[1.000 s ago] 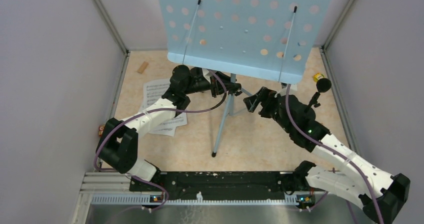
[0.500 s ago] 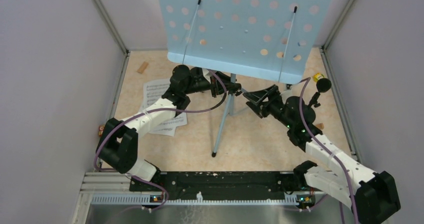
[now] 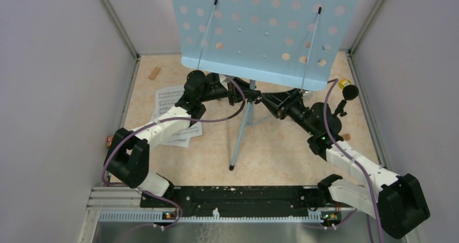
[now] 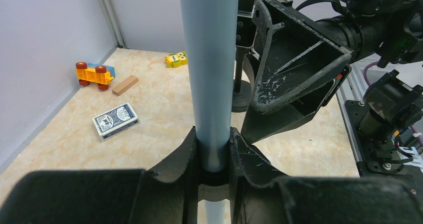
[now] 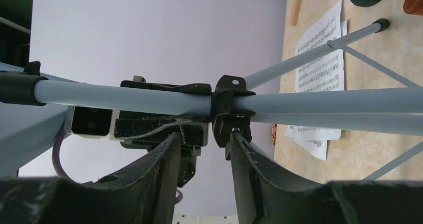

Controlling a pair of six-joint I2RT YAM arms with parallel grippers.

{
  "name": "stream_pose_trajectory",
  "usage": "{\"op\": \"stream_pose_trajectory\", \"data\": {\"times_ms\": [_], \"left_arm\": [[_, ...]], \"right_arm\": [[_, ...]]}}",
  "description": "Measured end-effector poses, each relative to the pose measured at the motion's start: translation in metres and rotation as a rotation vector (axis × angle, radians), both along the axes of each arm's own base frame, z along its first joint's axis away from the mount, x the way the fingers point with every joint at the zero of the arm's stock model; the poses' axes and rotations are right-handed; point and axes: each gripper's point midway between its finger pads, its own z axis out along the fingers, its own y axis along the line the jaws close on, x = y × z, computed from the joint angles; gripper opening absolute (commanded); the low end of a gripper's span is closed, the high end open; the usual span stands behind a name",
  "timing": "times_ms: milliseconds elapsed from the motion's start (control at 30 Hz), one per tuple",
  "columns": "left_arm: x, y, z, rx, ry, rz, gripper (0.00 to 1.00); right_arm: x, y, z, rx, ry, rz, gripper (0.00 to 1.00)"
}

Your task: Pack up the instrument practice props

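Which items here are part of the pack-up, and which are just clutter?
Job:
- music rack
- sheet-music pages
- black microphone
- mic holder

Lying about:
- toy truck
- wooden block
- card box
- yellow toy block

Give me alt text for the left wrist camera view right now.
The left gripper has its jaws clamped on the music stand's upright pole, with the right gripper open close beside it. Behind lie a card box, wooden block and toy truck.
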Motion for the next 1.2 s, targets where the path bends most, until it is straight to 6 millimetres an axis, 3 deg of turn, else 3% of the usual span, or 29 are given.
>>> {"op": "stream_pose_trajectory", "data": {"times_ms": [367,533,733,1033,1200], "left_arm": [[0.0,0.0,0.0,0.0,-0.001,0.0,0.0],[0.0,0.0,0.0,0.0,0.0,0.0,0.0],[0.0,0.0,0.0,0.0,-0.001,0.0,0.0],[0.0,0.0,0.0,0.001,-0.001,-0.001,0.0],[0.0,0.0,0.0,0.001,-0.001,-0.001,0.0]], "right_arm": [[0.004,0.001,-0.004,-0.009,0.001,-0.003,0.4],[0.003,-0.01,-0.018,-0.086,0.031,-0.056,0.4],[-0.001,-0.021,-0.016,-0.121,0.017,-0.105,0.4],[0.011,0.0,-0.041,-0.102,0.095,-0.025,0.4],[0.015,0.008,-0.04,-0.06,0.102,0.004,0.37]]}}
